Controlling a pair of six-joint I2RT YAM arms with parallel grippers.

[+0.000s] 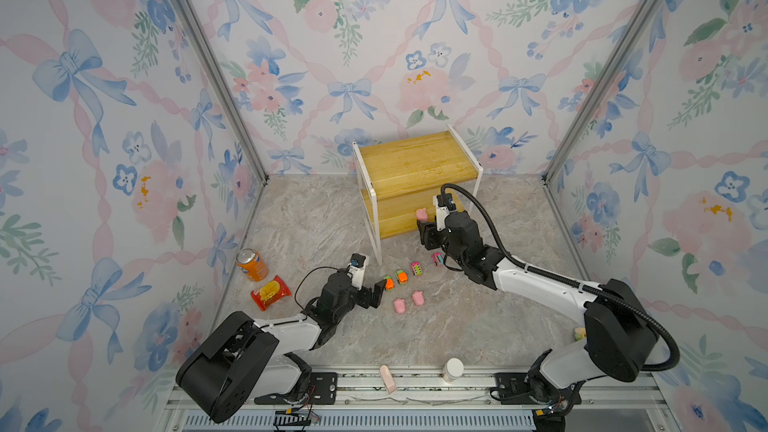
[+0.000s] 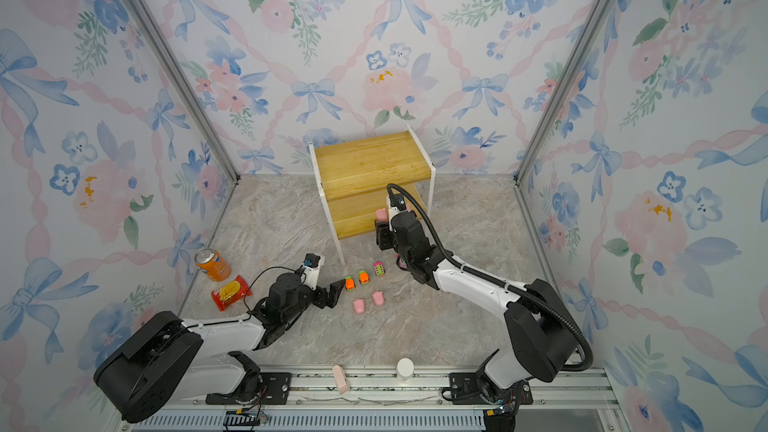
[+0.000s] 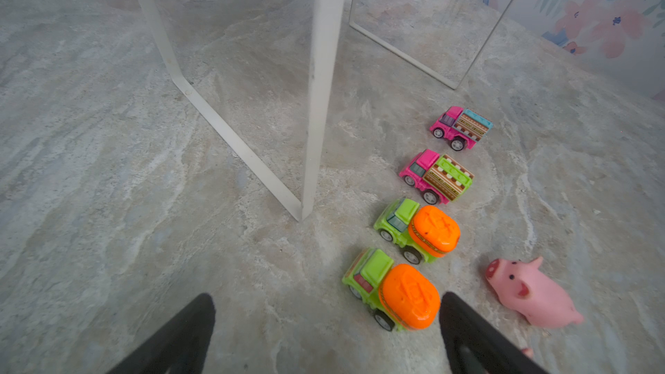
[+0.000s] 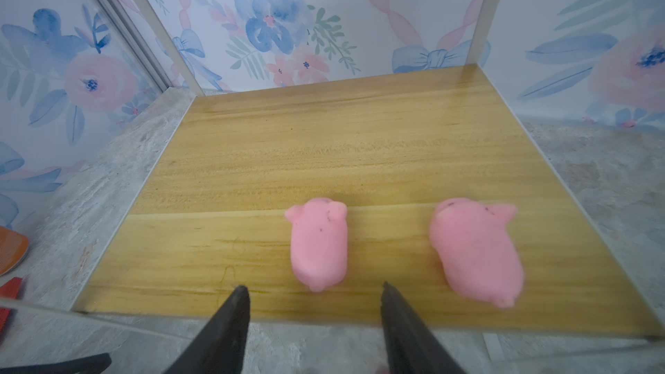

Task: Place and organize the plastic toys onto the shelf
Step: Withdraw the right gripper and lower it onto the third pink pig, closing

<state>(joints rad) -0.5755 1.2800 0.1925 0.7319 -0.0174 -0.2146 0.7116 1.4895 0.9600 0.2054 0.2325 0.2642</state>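
The shelf (image 1: pixel 411 164) stands at the back of the table. Two pink pigs (image 4: pixel 318 242) (image 4: pixel 475 250) lie on its lower board (image 4: pixel 324 138). My right gripper (image 4: pixel 313 286) is open at that board's front edge, just in front of one pig and gripping nothing. On the table, two orange-and-green cars (image 3: pixel 396 293) (image 3: pixel 417 232) and two pink cars (image 3: pixel 437 176) (image 3: pixel 462 127) stand in a row. Two more pigs (image 1: pixel 399 305) (image 1: pixel 418 297) lie near them. My left gripper (image 3: pixel 326 296) is wide open, empty, with the nearest orange car just ahead of its fingertips.
An orange soda can (image 1: pixel 251 263) and a red snack bag (image 1: pixel 270 292) sit at the left of the table. A white bottle (image 1: pixel 453 369) and a pale pink object (image 1: pixel 387 378) rest at the front rail. The shelf's white front leg (image 3: pixel 320 102) stands beside the cars.
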